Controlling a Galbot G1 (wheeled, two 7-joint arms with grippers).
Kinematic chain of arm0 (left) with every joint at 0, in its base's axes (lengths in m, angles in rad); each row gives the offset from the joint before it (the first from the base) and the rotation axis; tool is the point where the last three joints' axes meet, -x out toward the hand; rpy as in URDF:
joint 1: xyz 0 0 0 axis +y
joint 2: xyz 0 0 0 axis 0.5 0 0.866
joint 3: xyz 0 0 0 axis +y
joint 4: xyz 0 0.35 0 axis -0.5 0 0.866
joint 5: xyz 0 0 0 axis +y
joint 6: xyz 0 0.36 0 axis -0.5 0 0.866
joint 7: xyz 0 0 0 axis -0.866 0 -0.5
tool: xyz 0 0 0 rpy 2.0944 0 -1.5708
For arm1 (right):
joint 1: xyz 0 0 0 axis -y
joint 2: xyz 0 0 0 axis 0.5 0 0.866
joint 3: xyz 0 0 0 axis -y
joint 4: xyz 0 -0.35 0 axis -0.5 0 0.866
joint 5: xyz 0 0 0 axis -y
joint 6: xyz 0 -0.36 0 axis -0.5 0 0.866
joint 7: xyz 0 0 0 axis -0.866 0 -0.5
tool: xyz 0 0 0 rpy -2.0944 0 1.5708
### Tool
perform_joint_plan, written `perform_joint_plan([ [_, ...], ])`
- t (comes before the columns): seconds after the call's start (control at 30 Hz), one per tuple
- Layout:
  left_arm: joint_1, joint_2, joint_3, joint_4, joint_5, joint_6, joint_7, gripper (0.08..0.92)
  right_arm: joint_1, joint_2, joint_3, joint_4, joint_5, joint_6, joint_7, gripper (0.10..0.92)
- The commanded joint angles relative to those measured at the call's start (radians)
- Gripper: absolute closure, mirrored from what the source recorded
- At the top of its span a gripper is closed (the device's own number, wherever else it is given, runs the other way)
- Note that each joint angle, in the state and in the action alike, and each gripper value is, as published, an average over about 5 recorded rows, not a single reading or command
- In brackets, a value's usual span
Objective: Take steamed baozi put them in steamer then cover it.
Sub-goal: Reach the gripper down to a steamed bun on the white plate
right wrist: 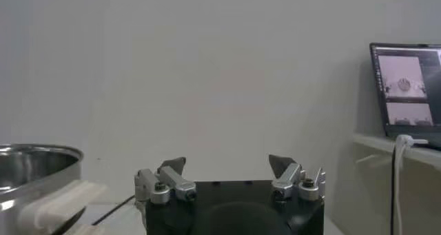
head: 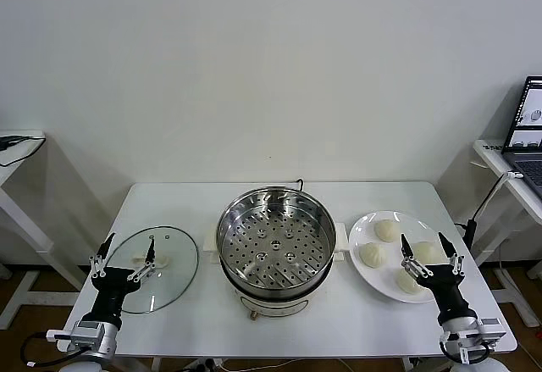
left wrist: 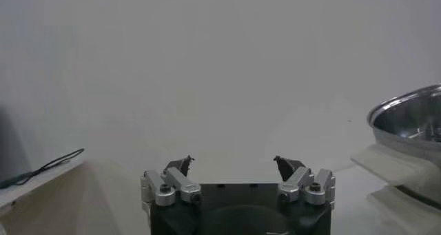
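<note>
Spreading wide and empty, the right gripper (head: 426, 245) fingers (head: 406, 247) hover over the steamed baozi (head: 412, 280).

A white table (head: 356, 321) carries the steamer (head: 275, 249) between both grippers, the cover (head: 157, 270) at the left gripper (head: 127, 258), a plate (head: 362, 258) of baozi at the right gripper (head: 426, 252).

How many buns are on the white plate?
4. All sit on the plate, right of the steamer: one bun at the back, one on the left, one on the right, one in front, partly behind the right gripper.
</note>
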Motion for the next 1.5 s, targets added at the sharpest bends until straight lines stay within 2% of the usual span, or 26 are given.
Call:
perform_joint_plan([
  [0.03, -0.001, 0.000, 0.003, 0.003, 0.004, -0.004, 0.001, 0.177, 0.039, -0.017, 0.005, -0.024, -0.010, -0.016, -0.004, 0.203],
  [0.1, -0.003, 0.001, 0.006, 0.007, 0.005, -0.009, 0.003, 0.177, 0.080, -0.067, 0.009, -0.055, -0.081, -0.027, 0.001, 0.203],
  [0.27, -0.004, 0.005, 0.010, 0.019, 0.004, -0.020, 0.013, 0.177, 0.190, -0.281, -0.005, -0.151, -0.390, -0.072, -0.001, 0.203],
  [0.37, -0.008, 0.004, 0.012, 0.020, 0.002, -0.024, 0.016, 0.177, 0.246, -0.432, -0.046, -0.198, -0.465, -0.114, -0.055, 0.203],
  [0.53, -0.015, 0.008, 0.028, 0.010, 0.002, -0.024, 0.014, 0.177, 0.389, -0.656, -0.175, -0.314, -0.584, -0.164, -0.254, 0.203],
  [0.73, -0.016, 0.012, 0.048, -0.015, 0.007, -0.020, 0.010, 0.177, 0.688, -0.789, -0.505, -0.490, -0.618, -0.142, -0.570, 0.203],
  [0.93, -0.017, 0.016, 0.049, -0.023, 0.013, -0.015, 0.005, 0.177, 1.044, -0.783, -0.886, -0.645, -0.615, -0.125, -0.814, 0.203],
  [1.13, -0.015, 0.010, 0.055, -0.010, 0.024, -0.013, 0.003, 0.177, 1.314, -0.668, -1.139, -0.786, -0.630, -0.111, -0.997, 0.203],
  [1.5, -0.013, 0.005, 0.052, -0.005, 0.029, -0.013, 0.002, 0.177, 1.487, -0.443, -1.305, -0.994, -0.696, -0.085, -1.059, 0.203],
])
